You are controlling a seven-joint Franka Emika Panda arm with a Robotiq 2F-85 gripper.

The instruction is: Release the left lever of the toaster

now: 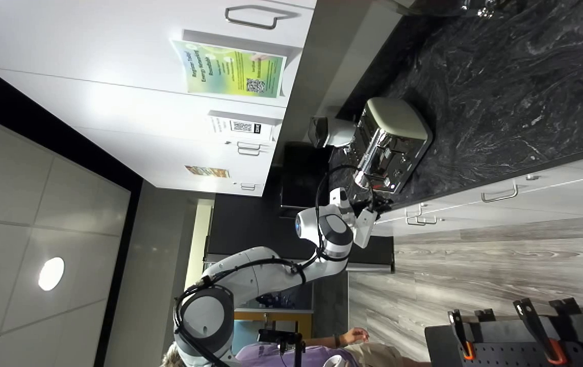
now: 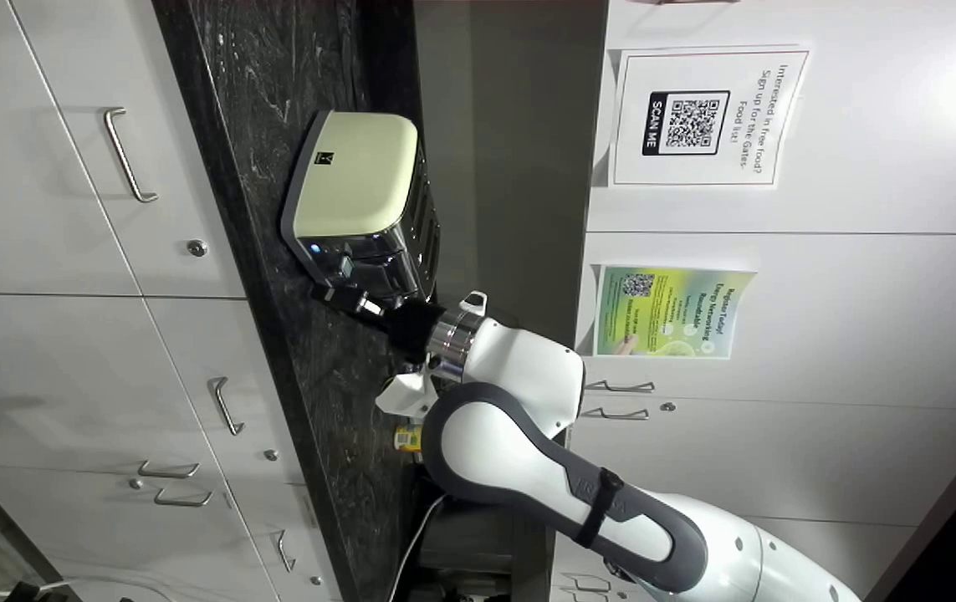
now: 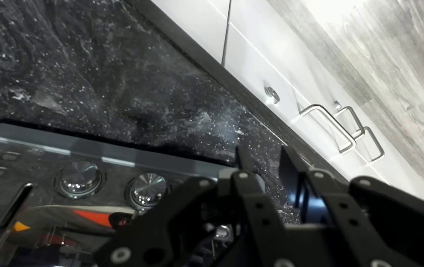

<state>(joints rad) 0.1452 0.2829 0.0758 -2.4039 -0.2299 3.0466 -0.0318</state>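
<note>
The toaster (image 1: pixel 398 120) stands on the dark counter, with pale cream end panels and a shiny silver front; it also shows in an exterior view (image 2: pixel 356 180). In the wrist view its front panel (image 3: pixel 97 226) fills the lower left, with two round knobs, small buttons and a dark lever slot (image 3: pixel 9 218). A lever (image 2: pixel 345 266) shows on the front in an exterior view. My gripper (image 3: pixel 263 163) is open, with only counter visible between its fingers. It is beside the toaster's front (image 2: pixel 335 297), near one end; its left finger covers that part of the panel. I cannot tell whether it touches.
The dark counter (image 3: pixel 122 85) ends close to the fingers at its front edge, above white drawers with metal handles (image 3: pixel 330 126). A small white and black appliance (image 1: pixel 339 132) stands behind the toaster. A yellow can (image 2: pixel 408 437) stands near the arm. White upper cabinets (image 2: pixel 779 318) overhang the counter.
</note>
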